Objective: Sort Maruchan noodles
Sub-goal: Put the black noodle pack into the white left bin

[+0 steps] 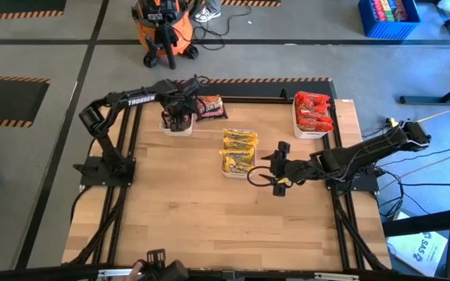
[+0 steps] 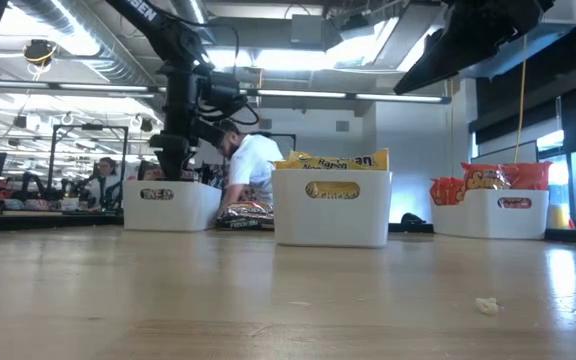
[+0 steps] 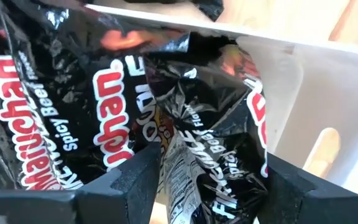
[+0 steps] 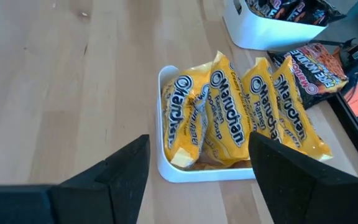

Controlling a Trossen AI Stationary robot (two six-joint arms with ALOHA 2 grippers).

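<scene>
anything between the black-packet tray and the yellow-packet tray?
One dark noodle packet lies loose on the table between black-packet tray and yellow-packet tray; high view.

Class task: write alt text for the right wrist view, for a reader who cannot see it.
A white tray on a wooden table holds upright yellow Maruchan packets, seen past the right end effector, whose fingers stand open. Beyond sit a second tray of black packets and one loose dark packet.

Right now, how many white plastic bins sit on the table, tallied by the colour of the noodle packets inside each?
White plastic bin of dark brown crinkly packets: 1
White plastic bin of yellow crinkly packets: 1
White plastic bin of red crinkly packets: 1
Total: 3
</scene>
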